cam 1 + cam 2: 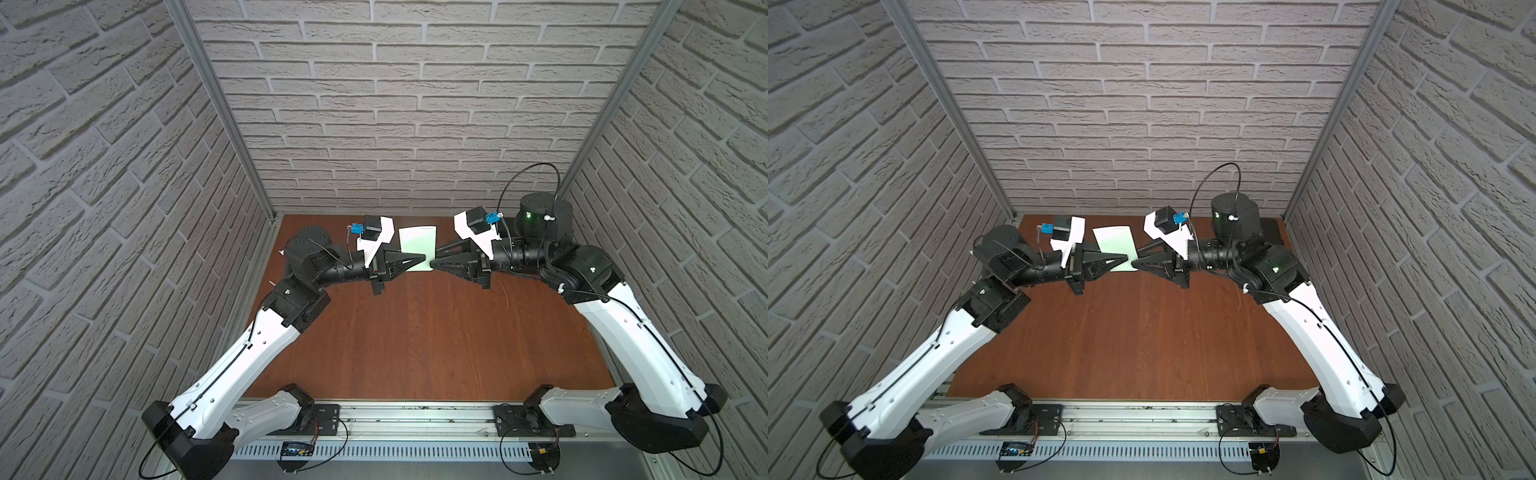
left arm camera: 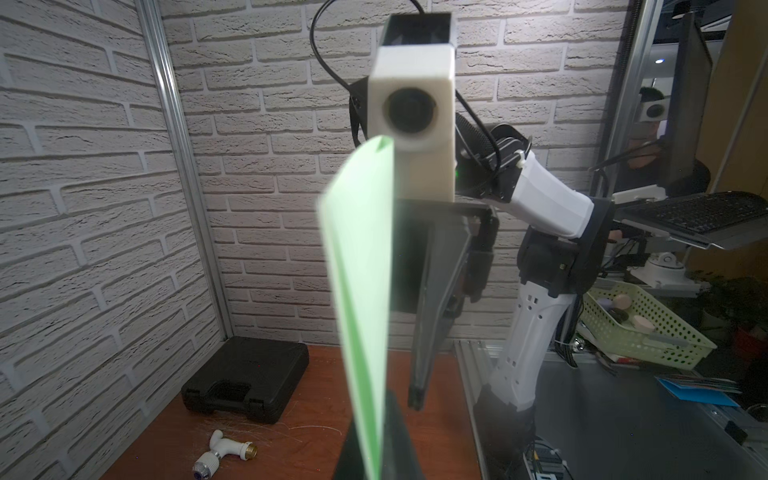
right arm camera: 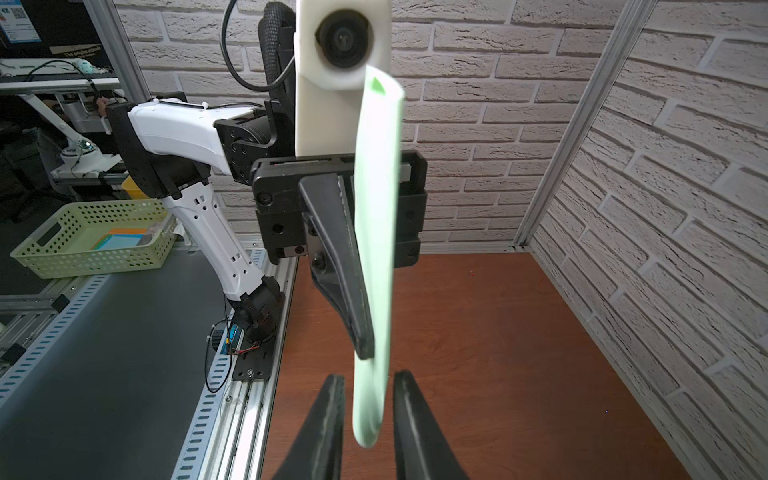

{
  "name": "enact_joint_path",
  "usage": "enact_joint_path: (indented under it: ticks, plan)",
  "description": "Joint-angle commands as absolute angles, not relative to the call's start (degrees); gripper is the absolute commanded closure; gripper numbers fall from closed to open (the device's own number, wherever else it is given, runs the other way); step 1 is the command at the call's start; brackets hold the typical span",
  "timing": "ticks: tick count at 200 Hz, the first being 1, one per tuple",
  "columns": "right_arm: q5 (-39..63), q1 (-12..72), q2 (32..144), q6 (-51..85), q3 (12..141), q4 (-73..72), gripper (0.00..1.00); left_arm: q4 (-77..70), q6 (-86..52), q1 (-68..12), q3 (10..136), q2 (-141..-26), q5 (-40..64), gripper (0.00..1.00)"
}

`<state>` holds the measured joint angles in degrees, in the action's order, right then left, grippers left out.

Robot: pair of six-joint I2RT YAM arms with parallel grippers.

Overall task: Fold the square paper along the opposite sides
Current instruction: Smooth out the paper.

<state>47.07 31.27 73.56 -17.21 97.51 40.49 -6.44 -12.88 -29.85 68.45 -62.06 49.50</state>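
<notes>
Paper [image 3: 376, 232], pale mint-green, doubled over into a loose loop.

Square paper [image 1: 417, 245] held above the far middle of the counter [image 1: 415, 340], between the left hand [image 1: 423, 258] and right hand [image 1: 433, 262]. Left hand grips its near left edge; right hand's tips flank the near right edge, apart from it.

Lower half of worktop [image 1: 415, 332] bare, open passage. Upper centre crowded: both arms flank raised paper [image 1: 417, 245]. Black case [image 2: 247, 380], white fitting [image 2: 222, 451] occupy far corner.
</notes>
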Motion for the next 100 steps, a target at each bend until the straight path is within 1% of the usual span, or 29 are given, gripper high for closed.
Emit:
enact_joint_path:
  ticks: [1, 10, 19, 23, 30, 65, 71, 87, 91, 100]
  plan:
    - [48.8, 31.3, 73.7, -16.5, 96.6, 37.9, 0.76, -9.0, -12.7, -29.6, 69.2, -61.1, 49.7, 1.00]
    - [49.0, 31.3, 73.9, -16.4, 96.5, 37.9, 0.78, -9.0, -12.7, -29.6, 69.3, -61.1, 49.7, 1.00]
    - [49.2, 31.3, 74.0, -16.4, 96.5, 38.0, 0.83, -8.9, -12.7, -29.6, 69.3, -61.0, 49.6, 1.00]
    - [49.3, 31.3, 74.1, -16.4, 96.5, 37.9, 0.87, -8.9, -12.7, -29.5, 69.3, -61.1, 49.6, 1.00]
    - [49.3, 31.3, 74.1, -16.4, 96.5, 38.0, 0.97, -8.9, -12.6, -29.6, 69.3, -61.0, 49.5, 1.00]
    - [49.9, 31.3, 73.8, -16.6, 96.0, 38.1, 0.97, -8.7, -12.3, -29.5, 69.3, -60.7, 49.1, 1.00]
    - [50.1, 31.4, 73.7, -16.6, 95.8, 38.1, 0.95, -8.6, -12.2, -29.5, 69.4, -60.8, 49.0, 1.00]
    - [50.5, 31.3, 73.3, -16.6, 95.0, 38.1, 0.78, -8.5, -12.1, -29.5, 69.7, -60.8, 49.0, 1.00]
    - [50.5, 31.3, 73.2, -16.7, 94.8, 38.0, 0.77, -8.5, -12.1, -29.5, 69.7, -60.9, 49.0, 1.00]
    - [50.4, 31.4, 73.0, -16.6, 94.1, 37.7, 0.76, -8.4, -12.1, -29.4, 69.9, -60.9, 49.0, 1.00]
